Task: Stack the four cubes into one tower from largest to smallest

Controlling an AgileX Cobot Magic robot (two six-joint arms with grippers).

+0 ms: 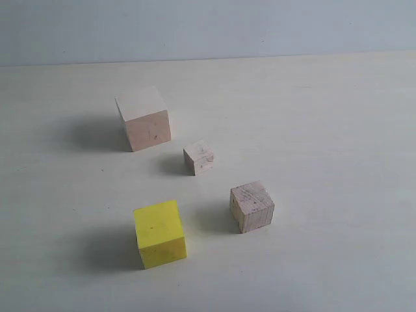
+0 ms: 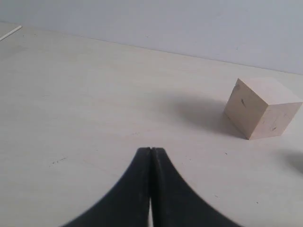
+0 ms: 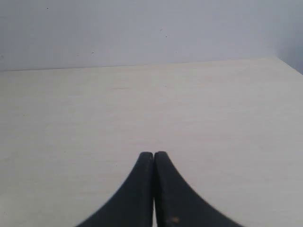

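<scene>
Four cubes lie apart on the pale table in the exterior view, with no tower standing. The largest, pale pinkish wood cube is at the back left. The smallest pale wood cube sits just right of it, nearer the front. A medium grainy wood cube is further front and right. The bright yellow cube is at the front left. Neither arm shows in the exterior view. My left gripper is shut and empty, with the largest cube ahead of it. My right gripper is shut, empty, facing bare table.
The pale table ends at a light wall behind the cubes. In the right wrist view a table edge shows at one corner. The table's thin white side edge shows far off in the left wrist view.
</scene>
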